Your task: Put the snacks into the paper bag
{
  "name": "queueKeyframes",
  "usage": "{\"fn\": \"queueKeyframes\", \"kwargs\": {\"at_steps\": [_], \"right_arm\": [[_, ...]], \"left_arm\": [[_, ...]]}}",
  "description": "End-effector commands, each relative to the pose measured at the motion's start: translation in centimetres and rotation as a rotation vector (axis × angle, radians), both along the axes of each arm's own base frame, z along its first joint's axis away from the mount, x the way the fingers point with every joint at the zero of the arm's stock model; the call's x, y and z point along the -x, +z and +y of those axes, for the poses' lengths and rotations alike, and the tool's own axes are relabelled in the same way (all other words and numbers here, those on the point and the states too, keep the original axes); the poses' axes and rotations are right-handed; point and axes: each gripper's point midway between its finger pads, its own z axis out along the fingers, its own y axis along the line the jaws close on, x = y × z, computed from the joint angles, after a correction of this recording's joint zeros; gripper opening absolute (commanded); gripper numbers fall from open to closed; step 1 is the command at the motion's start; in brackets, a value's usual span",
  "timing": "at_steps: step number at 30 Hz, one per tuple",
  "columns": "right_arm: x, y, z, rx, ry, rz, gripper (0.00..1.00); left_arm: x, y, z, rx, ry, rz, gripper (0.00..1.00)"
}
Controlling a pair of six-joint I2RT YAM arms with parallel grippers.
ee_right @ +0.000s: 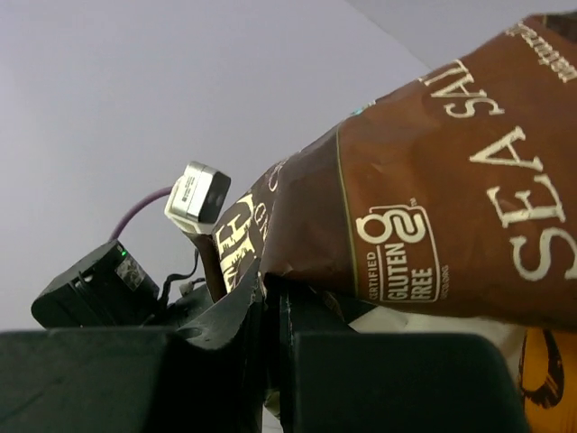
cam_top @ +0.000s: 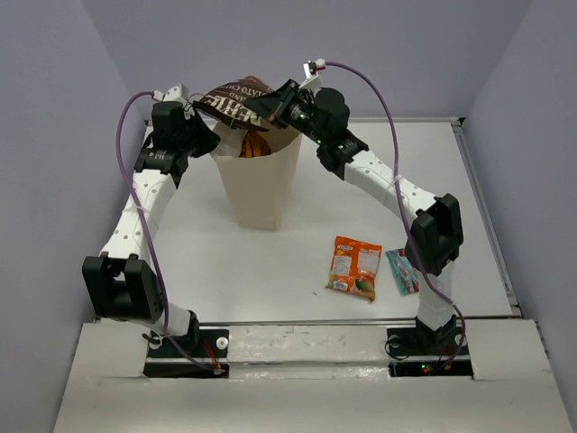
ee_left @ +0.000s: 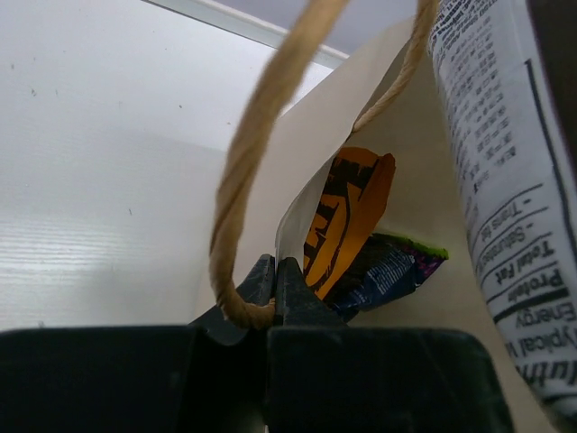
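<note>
Brown bag [cam_top: 236, 101], pinched by the right gripper [cam_top: 273, 108], hangs over the mouth of the paper bag [cam_top: 257, 185], whose nine o'clock rim the left gripper [ee_left: 275, 271] clamps to keep it open, with the small orange packet [cam_top: 353, 267] waiting on the desk [cam_top: 361, 180] at four o'clock.

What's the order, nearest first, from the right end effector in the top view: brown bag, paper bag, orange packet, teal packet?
1. brown bag, held by right end effector
2. paper bag, just beneath
3. orange packet, nearer the front
4. teal packet, to its right
</note>
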Motion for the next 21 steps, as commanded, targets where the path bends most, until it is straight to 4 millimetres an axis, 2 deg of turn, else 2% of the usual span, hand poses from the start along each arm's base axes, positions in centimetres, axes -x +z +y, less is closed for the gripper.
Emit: {"fn": "queueKeyframes", "kwargs": {"at_steps": [1,3,4,6,7,10,11,12,13,14,17,19,21], "right_arm": [[3.6,5.4,-2.4,-0.135,-0.018,-0.064,0.01],[3.4,4.7,-3.4,-0.094,-0.079,-0.069,0.01],[3.4,3.4,-3.6,-0.038,-0.094,-0.038,0.01],[3.5,2.7,-4.3,0.044,-0.121,-0.046,0.01],[3.4,0.8,-4.4,0.109,-0.129,-0.001,0.01],[2.5,-2.6,-5.1,0.259,-0.181,0.031,0.01],[2.3,-5.4,-5.3,0.367,-0.184,0.087,0.01],[0.9,-6.3,-4.9,0.433,-0.199,0.071,0.01],[0.4,-7.5,-4.9,0.486,-0.201,0.083,0.01],[0.2,-9.5,-5.0,0.556,-0.199,0.122,0.01],[-1.5,-12.8,-3.9,0.634,-0.185,0.148,0.04],[-2.6,-13.1,-3.1,0.631,-0.189,0.151,0.13],[-3.2,-12.3,-2.8,0.621,-0.200,0.137,0.24]], "left_arm": [[-0.5,1.0,0.6,-0.014,0.027,-0.042,0.00],[-0.5,1.1,0.7,-0.017,0.030,-0.042,0.00],[-0.5,0.9,0.8,-0.020,0.034,-0.038,0.00],[-0.6,0.9,1.0,-0.020,0.039,-0.038,0.00],[-0.6,1.1,1.0,-0.020,0.039,-0.042,0.00],[-0.6,1.0,0.9,-0.022,0.036,-0.040,0.00],[-0.6,0.9,1.0,-0.024,0.036,-0.039,0.00],[-0.6,1.0,1.0,-0.025,0.036,-0.041,0.00],[-0.5,0.8,1.0,-0.027,0.034,-0.038,0.00],[-0.4,0.6,1.0,-0.027,0.033,-0.033,0.00],[-0.3,0.5,0.9,-0.027,0.029,-0.032,0.00],[-0.2,0.5,0.8,-0.028,0.026,-0.032,0.00],[-0.2,0.6,0.9,-0.033,0.025,-0.035,0.00]]}}
